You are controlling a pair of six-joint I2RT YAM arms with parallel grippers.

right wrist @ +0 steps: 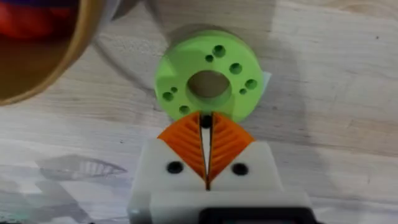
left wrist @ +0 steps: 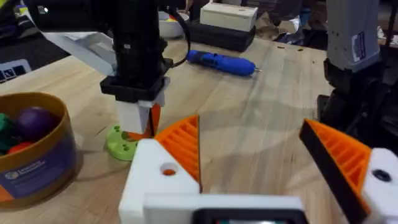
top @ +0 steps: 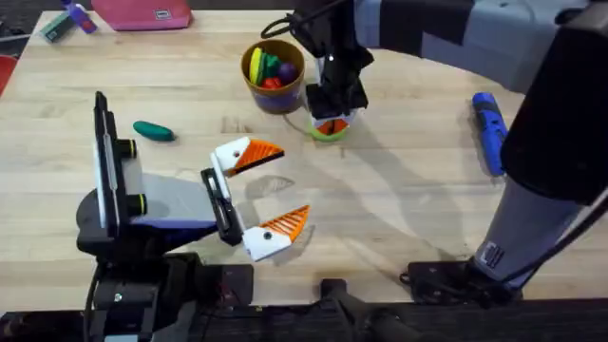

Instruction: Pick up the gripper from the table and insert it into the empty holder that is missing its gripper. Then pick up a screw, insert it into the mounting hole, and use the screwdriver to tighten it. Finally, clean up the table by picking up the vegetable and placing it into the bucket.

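Orange pads of my right claw (right wrist: 205, 124) are pressed together, tips down on the rim of the green disc (right wrist: 233, 93). There's a small dark speck between the tips, maybe a screw; can't confirm. The bucket (top: 285, 90) is just beside the disc, with yellow, red and purple toys inside.

Progress, my read: both orange fingers (top: 258, 152) sit on my left claw (top: 290, 185), which is spread, so the insert step looks done. I'm on screw pickup. Tightening isn't started: the screwdriver (top: 488, 128) lies on the bench (top: 399, 209), well off to my right. The vegetable (top: 153, 131) is on the bench far left, not binned.

Pose: right arm stretched from its base across the middle, wrist pointing straight down. Left arm folded low, claw lying near the bench.
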